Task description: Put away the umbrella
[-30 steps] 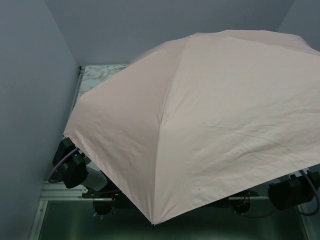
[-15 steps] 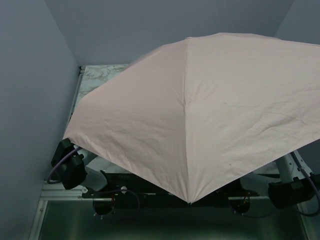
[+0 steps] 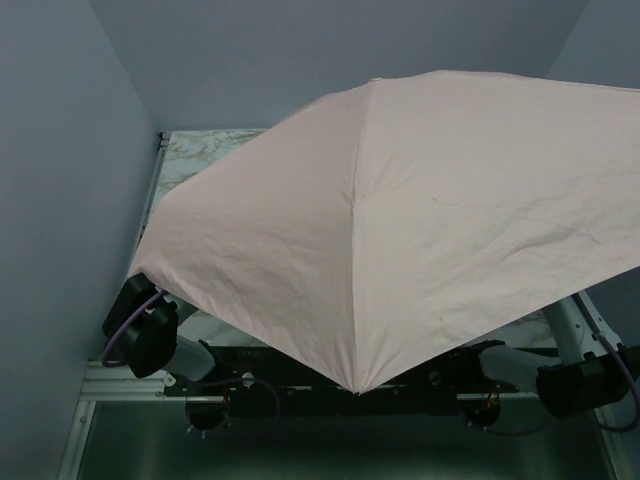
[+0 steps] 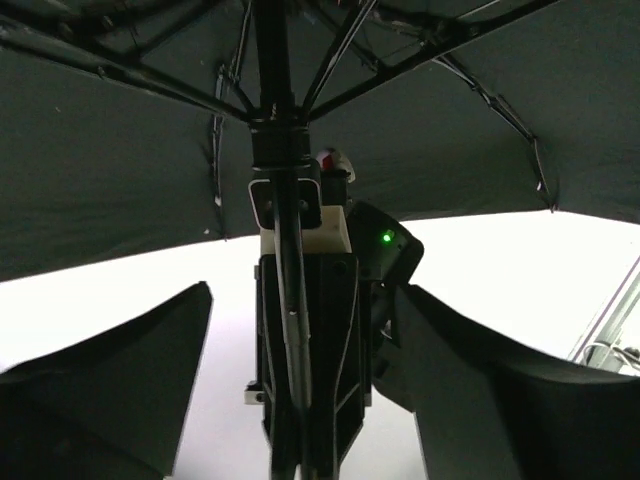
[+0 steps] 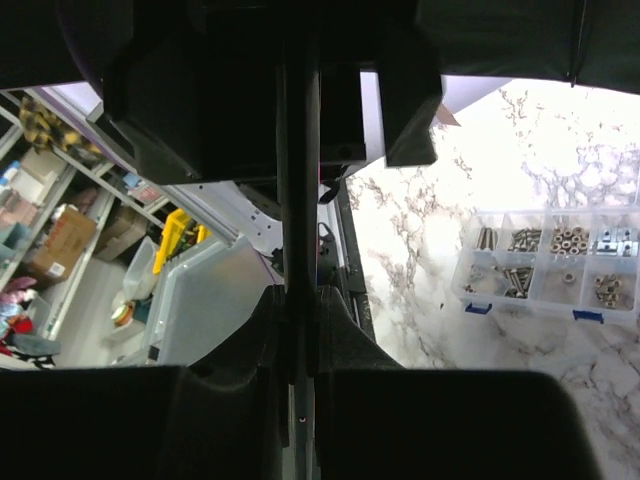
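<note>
The umbrella (image 3: 420, 220) is open, and its pale pink canopy fills most of the top view and hides both grippers there. From below, the left wrist view shows the dark ribs, the runner (image 4: 281, 150) and the slim shaft (image 4: 290, 300). My left gripper (image 4: 303, 300) is open, its fingers (image 4: 120, 380) spread wide on either side of the shaft without touching it. My right gripper (image 5: 300, 300) is shut on the shaft (image 5: 300, 150), which runs straight up between its fingertips. Its body shows just behind the shaft in the left wrist view.
A clear compartment box of screws and nuts (image 5: 545, 265) lies on the marble table (image 5: 420, 230), to the right of the shaft. The table's rail edge (image 5: 350, 270) runs just beside the right gripper. Blue walls (image 3: 60, 200) close in the left and back.
My left gripper has let go of the shaft and opened wide. The canopy has turned, its near tip swinging right and lifting, uncovering more of the arms' bases. The right gripper keeps its hold.
</note>
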